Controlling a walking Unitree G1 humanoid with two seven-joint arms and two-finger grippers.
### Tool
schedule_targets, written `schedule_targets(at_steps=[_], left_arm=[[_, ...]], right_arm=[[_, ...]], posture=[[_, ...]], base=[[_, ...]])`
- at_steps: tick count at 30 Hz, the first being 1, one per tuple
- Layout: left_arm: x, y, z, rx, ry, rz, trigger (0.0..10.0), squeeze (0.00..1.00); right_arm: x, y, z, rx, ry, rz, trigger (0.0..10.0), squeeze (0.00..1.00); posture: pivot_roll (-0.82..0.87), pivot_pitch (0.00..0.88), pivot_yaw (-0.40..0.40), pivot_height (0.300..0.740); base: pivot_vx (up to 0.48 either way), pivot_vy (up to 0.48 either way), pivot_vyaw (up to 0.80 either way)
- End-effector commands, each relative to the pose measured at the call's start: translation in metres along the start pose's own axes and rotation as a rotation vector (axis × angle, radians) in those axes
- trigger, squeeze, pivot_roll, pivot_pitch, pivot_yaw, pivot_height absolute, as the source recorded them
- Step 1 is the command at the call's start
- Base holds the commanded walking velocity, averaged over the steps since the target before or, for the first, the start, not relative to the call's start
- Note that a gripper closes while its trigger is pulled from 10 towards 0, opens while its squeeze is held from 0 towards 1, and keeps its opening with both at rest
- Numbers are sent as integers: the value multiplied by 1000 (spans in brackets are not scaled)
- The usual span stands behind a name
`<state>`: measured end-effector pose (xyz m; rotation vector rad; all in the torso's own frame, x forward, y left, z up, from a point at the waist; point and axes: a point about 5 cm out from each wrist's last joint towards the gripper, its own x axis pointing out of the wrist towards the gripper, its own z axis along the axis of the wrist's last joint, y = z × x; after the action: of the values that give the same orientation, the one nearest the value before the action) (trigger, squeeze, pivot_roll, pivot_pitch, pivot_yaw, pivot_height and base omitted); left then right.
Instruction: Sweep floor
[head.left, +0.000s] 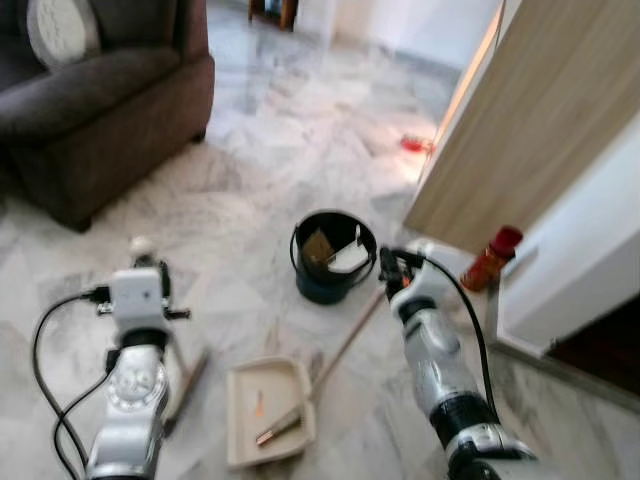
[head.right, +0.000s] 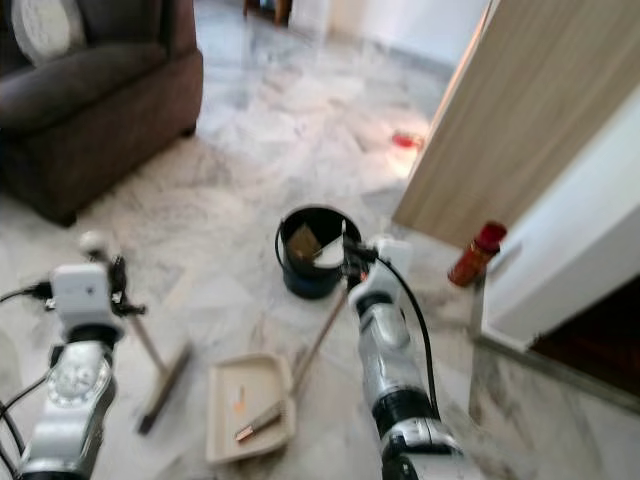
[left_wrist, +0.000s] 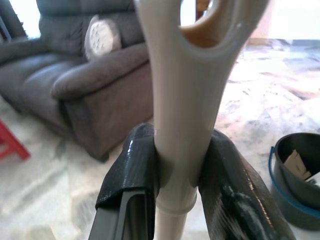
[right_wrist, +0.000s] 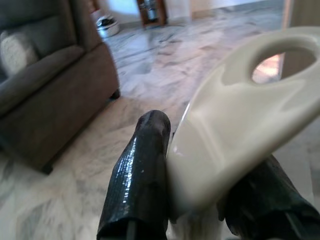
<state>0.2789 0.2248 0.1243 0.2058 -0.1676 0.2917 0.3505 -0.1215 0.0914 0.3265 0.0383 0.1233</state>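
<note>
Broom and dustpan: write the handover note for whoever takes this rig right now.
Left tool: shut on the cream broom handle; the broom head rests on the marble floor, left of the pan.
Right tool: shut on the dustpan handle; the dustpan sits flat on the floor before the robot.
Black bucket just beyond the pan, already holding paper scraps.
Done: both implements gripped; a small orange scrap lies in the pan.
Left: judging by this, sweep the rest in, then probably tip the pan into the bucket.
</note>
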Motion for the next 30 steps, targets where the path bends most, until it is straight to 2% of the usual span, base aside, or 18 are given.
schedule_targets(at_steps=[1,30], left_arm=[[1,-13,9,-27,-38,-38,10000,0],[5,-2,15,-2,-58,-9,10000,0]], right_arm=[[-3,-12,1,24,-5,-42,10000,0],[-2,-9,-2,51,14,-38,10000,0]], posture=[[208,102,-119,740],[217,103,-117,740]], base=[[0,480,-800],[0,480,-800]])
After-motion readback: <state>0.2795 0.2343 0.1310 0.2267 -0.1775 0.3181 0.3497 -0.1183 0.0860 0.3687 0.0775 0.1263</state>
